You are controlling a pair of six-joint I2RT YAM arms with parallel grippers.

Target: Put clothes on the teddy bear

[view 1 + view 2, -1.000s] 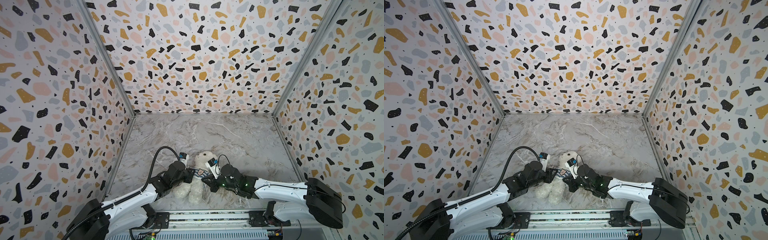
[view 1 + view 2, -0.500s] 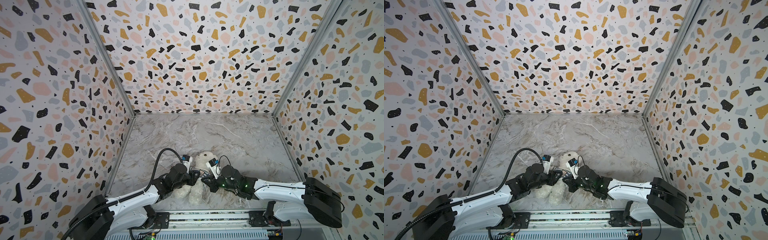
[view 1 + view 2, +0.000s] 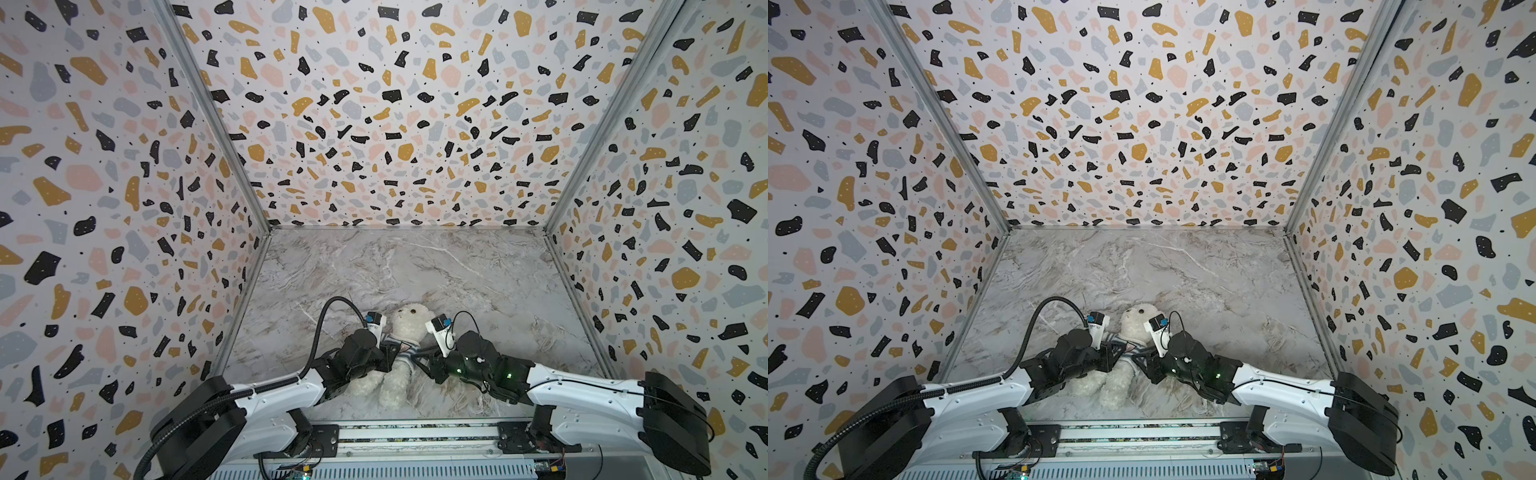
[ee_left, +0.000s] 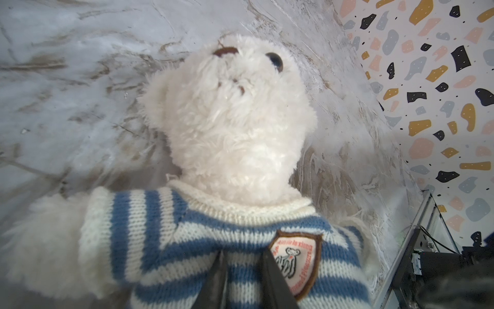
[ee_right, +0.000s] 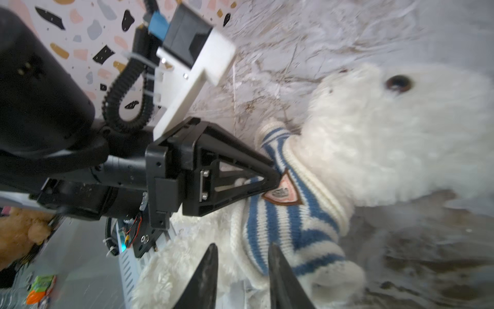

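Left pincer (image 4: pixel 243 258): at teddy bear's (image 4: pixel 235 120) 9 o'clock, jaws narrow against striped shirt (image 4: pixel 165 240); grip unclear.
Right pincer (image 5: pixel 242 248): at 3 o'clock, jaws parted.
Badge (image 4: pixel 296 256): edge hidden by left pincer; red "xiong" was readable.

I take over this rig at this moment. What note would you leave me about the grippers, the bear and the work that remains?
Left gripper: jaws narrow, tips on the striped sweater at the chest, beside the badge; whether it pinches the knit, I cannot tell.
Right gripper: open, nothing visibly held, by the sweater's hem at the bear's side.
Teddy bear: on its back on the table, near the front edge, head away from the arms.
Done: collar around the neck, sleeves on both arms.
To do: probably only to pull the hem down and straighten it, then withdraw.
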